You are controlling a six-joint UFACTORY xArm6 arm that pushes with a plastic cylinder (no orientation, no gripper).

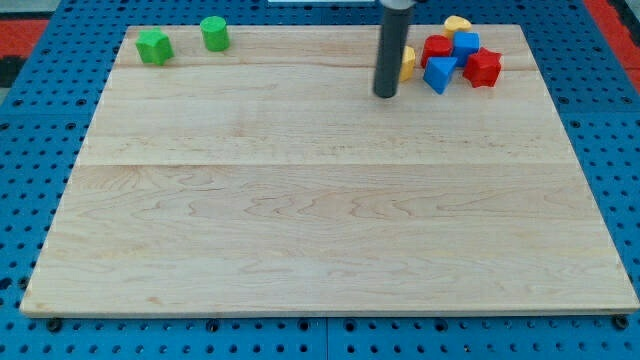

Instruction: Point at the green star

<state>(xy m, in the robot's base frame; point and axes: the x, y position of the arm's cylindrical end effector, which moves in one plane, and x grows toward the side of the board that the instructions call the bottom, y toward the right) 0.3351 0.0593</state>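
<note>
The green star (154, 46) lies near the top left corner of the wooden board (320, 230). A green cylinder (214, 33) stands just to its right. My tip (386, 94) is at the view's top, right of the middle, far to the right of the green star. It stands just left of a cluster of blocks and partly hides a yellow block (407, 63).
The cluster at the top right holds a red block (436, 49), a blue block (466, 44), a blue triangular block (439, 74), a red block (483, 67) and a yellow block (457, 23). Blue pegboard (40, 120) surrounds the board.
</note>
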